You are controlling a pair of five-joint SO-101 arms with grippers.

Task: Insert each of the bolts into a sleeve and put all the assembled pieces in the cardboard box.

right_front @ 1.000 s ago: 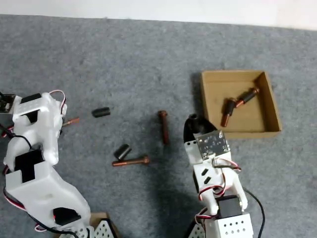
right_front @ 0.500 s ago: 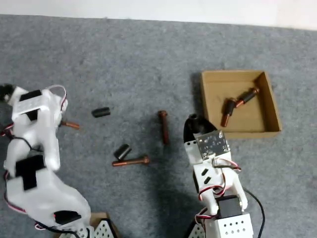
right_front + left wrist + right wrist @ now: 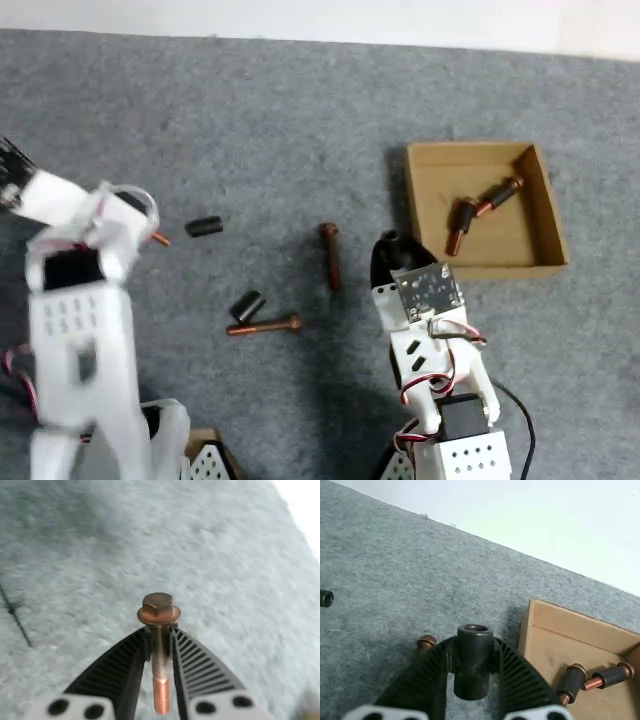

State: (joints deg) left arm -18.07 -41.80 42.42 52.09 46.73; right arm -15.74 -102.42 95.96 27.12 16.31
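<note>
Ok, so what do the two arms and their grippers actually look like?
Both are white plastic shells around black motor blocks: left arm, right arm. Thin red, black and white cables loop at the joints. The right arm carries a small grey board near its wrist. The left gripper and right gripper have black, ribbed, tapering fingers on white bases with round holes.

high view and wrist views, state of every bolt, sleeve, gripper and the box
left gripper, shut on held bolt
held bolt, bare
right gripper, shut on held sleeve
held sleeve, empty
middle bolt, lying loose, bare
near bolt, lying loose, bare
far sleeve, lying loose, empty
near sleeve, lying loose, empty
cardboard box, open, holds two assembled pieces
</note>
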